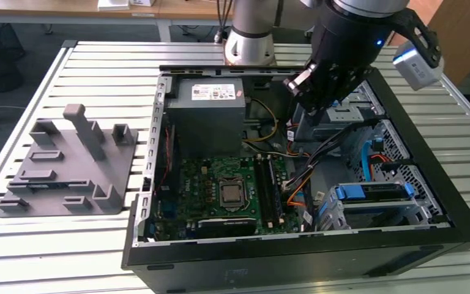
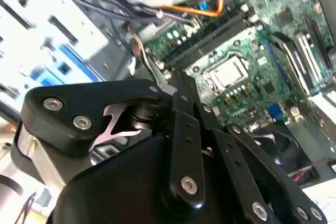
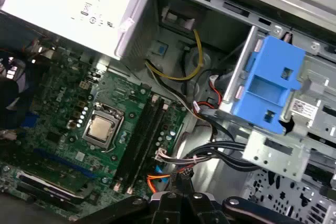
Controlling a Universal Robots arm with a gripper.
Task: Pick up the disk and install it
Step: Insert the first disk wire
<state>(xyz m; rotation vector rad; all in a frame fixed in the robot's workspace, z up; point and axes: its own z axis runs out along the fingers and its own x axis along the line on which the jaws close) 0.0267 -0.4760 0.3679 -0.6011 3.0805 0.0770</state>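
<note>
Currently the gripper point(image 1: 317, 98) hangs inside the open computer case point(image 1: 284, 257), near the metal drive bay with the blue latch. It is closed, with nothing visible between its fingers. The disk point(image 1: 371, 192), framed by its blue carrier, lies in the drive cage point(image 1: 398, 214) at the case corner on the exterior view's right, well apart from the gripper. The motherboard point(image 1: 218, 190) lies to the left of both in that view.

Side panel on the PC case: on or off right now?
Off. The case lies open on top, with the motherboard and power supply exposed.
</note>
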